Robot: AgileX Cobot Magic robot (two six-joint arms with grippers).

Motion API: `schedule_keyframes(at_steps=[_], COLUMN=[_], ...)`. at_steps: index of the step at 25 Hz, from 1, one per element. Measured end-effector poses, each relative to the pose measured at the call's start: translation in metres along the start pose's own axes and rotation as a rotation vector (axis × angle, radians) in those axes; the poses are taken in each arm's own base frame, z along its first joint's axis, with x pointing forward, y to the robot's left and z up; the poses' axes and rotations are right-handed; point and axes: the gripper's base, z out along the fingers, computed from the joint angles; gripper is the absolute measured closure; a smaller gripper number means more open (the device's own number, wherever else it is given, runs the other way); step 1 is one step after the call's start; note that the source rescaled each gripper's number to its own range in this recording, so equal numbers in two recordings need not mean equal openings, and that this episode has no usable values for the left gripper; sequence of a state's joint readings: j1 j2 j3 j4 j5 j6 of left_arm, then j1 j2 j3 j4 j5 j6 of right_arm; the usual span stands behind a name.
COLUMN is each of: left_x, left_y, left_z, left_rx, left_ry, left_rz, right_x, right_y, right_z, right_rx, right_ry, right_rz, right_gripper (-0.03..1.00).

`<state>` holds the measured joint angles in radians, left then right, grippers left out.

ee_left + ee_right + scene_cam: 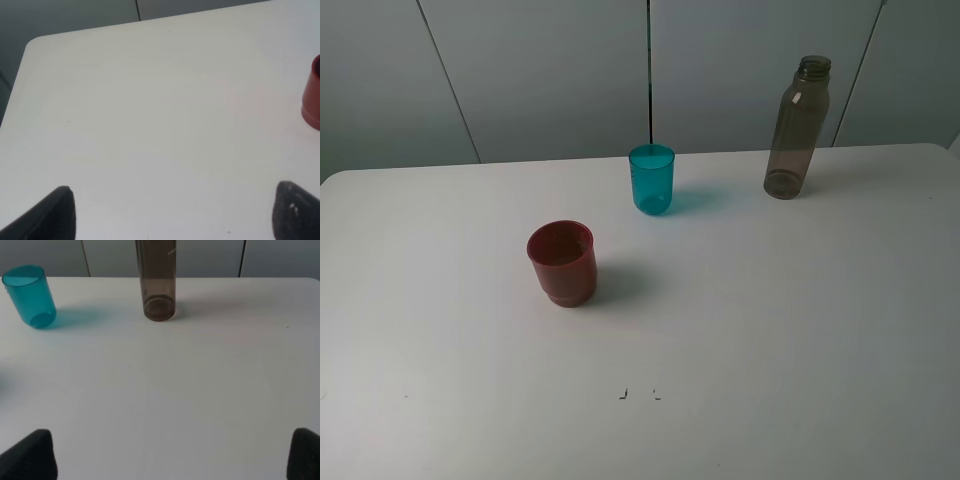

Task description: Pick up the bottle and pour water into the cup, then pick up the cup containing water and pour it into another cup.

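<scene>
The tall smoky grey-brown bottle (798,128) stands upright, capless, at the back right of the white table (770,330); its lower part shows in the right wrist view (159,285). The teal cup (651,179) stands upright at the back middle and also shows in the right wrist view (30,296). The dark-red cup (562,263) stands nearer, left of centre; its edge shows in the left wrist view (312,97). My left gripper (175,215) is open and empty over bare table. My right gripper (172,455) is open and empty, well short of the bottle. Neither arm shows in the high view.
Grey wall panels (550,70) rise behind the table's far edge. Two small dark marks (638,394) sit on the table near the front middle. The table's rounded far-left corner (32,42) shows in the left wrist view.
</scene>
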<state>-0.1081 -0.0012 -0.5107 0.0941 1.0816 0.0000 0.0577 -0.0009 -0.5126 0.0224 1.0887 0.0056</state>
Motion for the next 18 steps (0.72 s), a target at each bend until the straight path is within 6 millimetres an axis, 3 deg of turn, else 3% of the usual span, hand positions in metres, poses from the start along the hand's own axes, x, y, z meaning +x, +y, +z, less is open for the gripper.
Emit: schedule_keyframes(at_steps=[18], left_x=[0.0000], left_y=[0.0000], left_z=[0.0000], left_rx=[0.000], left_ry=[0.000], left_rz=[0.000], right_x=[0.0000], right_y=[0.0000], right_z=[0.0000], right_rx=[0.000], right_ry=[0.000], right_rz=[0.000], right_gripper=[-0.03])
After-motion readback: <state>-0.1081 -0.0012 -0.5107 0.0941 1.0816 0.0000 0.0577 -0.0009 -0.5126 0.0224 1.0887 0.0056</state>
